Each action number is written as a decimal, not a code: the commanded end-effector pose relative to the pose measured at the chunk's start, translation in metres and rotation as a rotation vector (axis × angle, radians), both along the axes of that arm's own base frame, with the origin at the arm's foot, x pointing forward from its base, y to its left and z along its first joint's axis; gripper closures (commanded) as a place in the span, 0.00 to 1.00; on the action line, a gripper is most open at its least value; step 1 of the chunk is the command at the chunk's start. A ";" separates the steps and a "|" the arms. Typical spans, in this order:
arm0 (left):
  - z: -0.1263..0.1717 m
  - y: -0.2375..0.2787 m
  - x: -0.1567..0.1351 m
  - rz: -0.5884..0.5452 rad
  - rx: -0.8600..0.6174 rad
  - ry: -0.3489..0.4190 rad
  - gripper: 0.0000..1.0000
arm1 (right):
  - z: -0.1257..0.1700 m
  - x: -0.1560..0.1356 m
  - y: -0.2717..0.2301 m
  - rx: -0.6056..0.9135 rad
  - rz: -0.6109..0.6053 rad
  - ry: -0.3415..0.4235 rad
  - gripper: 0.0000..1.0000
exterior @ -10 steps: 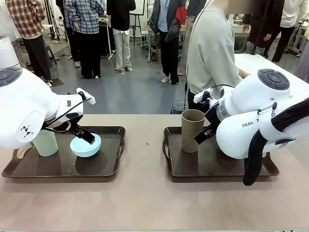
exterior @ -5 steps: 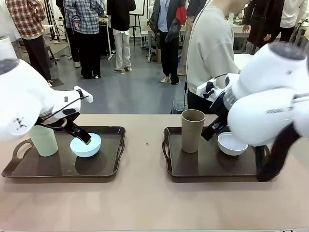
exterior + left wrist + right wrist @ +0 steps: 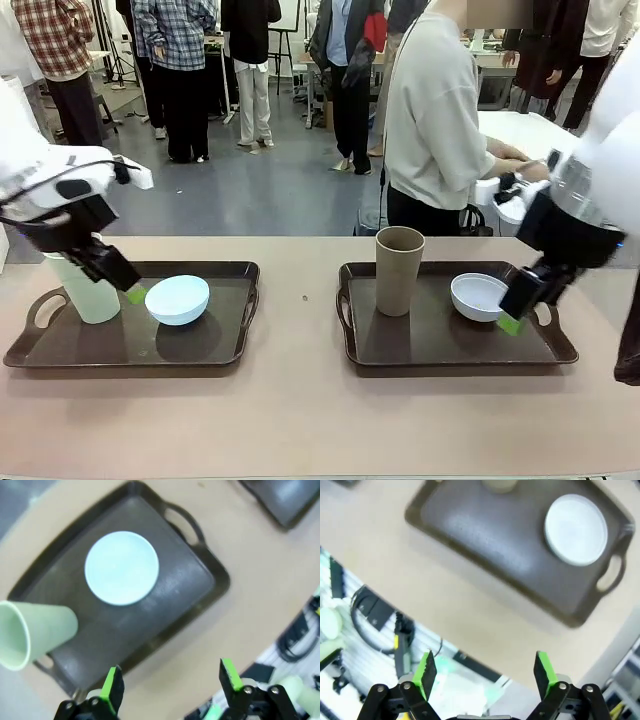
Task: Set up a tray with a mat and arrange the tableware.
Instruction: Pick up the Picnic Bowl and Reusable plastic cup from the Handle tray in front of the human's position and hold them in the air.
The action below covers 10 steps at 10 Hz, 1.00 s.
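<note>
Pale green cup [image 3: 88, 295] + light blue bowl [image 3: 178, 298] on left tray [image 3: 130, 362], brown cup [image 3: 398, 270] + white bowl [image 3: 478, 296] on right tray [image 3: 450, 365]. Left tool [image 3: 171, 677] and right tool [image 3: 484, 670] wide open, empty (arranging looks done; mat unclear).

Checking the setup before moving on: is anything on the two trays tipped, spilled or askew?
Nothing stands out. The pale green cup and light blue bowl stand upright on the left tray; the brown cup and white bowl on the right tray. No spills.
</note>
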<state>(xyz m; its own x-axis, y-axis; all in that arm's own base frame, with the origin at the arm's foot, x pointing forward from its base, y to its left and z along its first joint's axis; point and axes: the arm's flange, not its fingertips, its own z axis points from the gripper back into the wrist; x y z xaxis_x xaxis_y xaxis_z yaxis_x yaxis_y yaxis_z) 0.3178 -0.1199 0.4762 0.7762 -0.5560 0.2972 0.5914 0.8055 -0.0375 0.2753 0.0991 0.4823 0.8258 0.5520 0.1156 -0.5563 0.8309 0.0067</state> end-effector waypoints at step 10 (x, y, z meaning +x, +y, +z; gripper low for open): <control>0.026 0.133 0.011 0.026 -0.432 0.177 0.00 | 0.024 0.027 -0.165 0.736 -0.139 0.161 0.00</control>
<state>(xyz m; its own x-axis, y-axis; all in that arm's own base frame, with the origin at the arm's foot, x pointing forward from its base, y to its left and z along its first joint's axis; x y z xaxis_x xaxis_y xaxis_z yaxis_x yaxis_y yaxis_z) 0.3271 -0.0061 0.4979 0.8479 -0.4002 0.3476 0.5220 0.7444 -0.4164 0.2937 -0.0508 0.5028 0.9069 0.3060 0.2897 -0.4201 0.7109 0.5641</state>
